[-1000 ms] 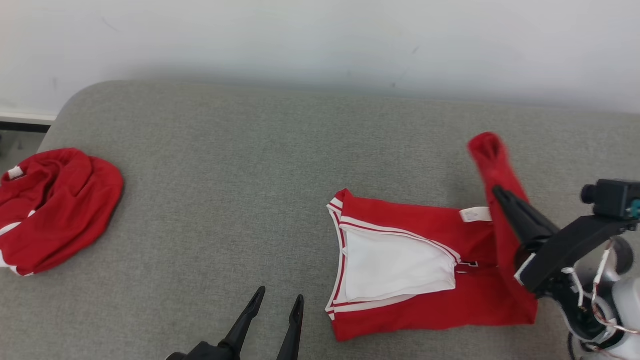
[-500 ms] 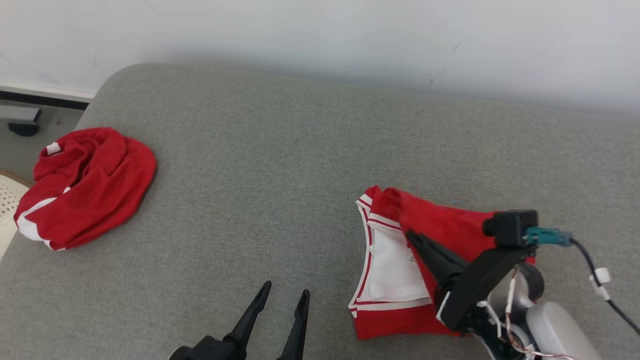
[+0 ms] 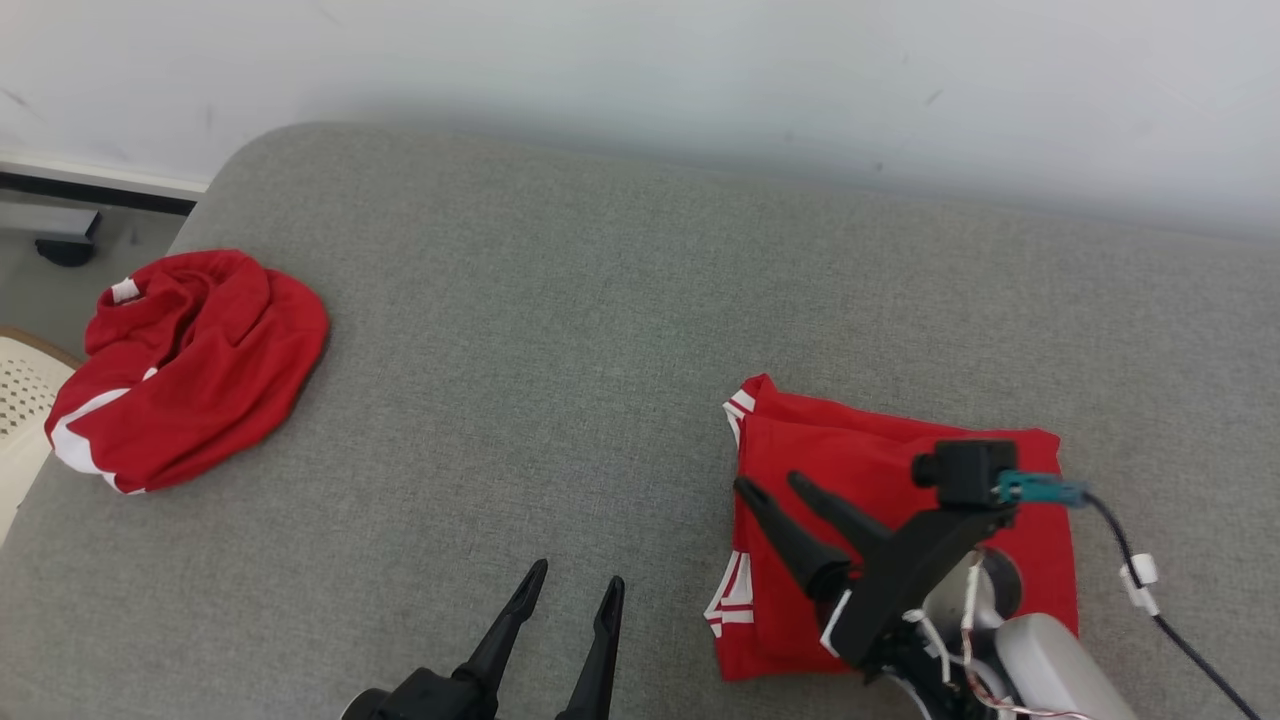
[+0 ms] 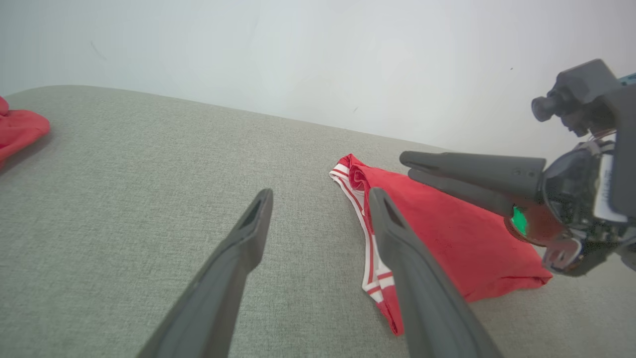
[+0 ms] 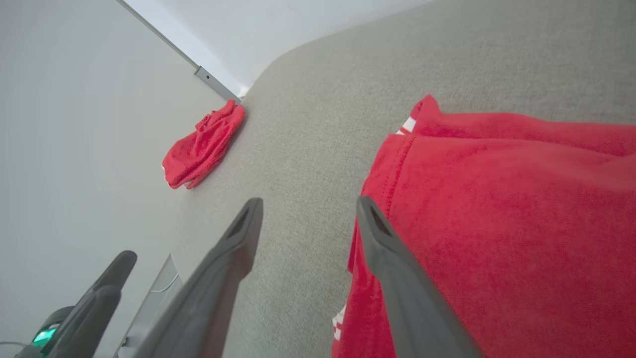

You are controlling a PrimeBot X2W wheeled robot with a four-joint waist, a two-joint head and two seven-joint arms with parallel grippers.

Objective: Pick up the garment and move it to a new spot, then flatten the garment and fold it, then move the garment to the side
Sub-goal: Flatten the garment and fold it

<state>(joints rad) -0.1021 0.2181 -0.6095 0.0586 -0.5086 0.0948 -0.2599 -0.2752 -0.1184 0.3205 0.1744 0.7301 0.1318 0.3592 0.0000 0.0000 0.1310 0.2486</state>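
The red garment with white trim lies folded into a compact rectangle on the right of the grey cushion. My right gripper hovers open over the garment's left edge with nothing between its fingers. The right wrist view has the garment under and to the right of the right gripper. My left gripper stands open and empty at the bottom centre, left of the garment. In the left wrist view, the left gripper points past the garment, with the right gripper above the cloth.
A second red garment lies crumpled near the cushion's left end, also visible as the crumpled garment in the right wrist view. A white perforated basket sits off the left edge. A pale wall runs behind the cushion.
My right gripper carried the raised red flap leftward over the white panel, laid it down and opened, letting go. The head camera has shifted, so the scene sits further right.
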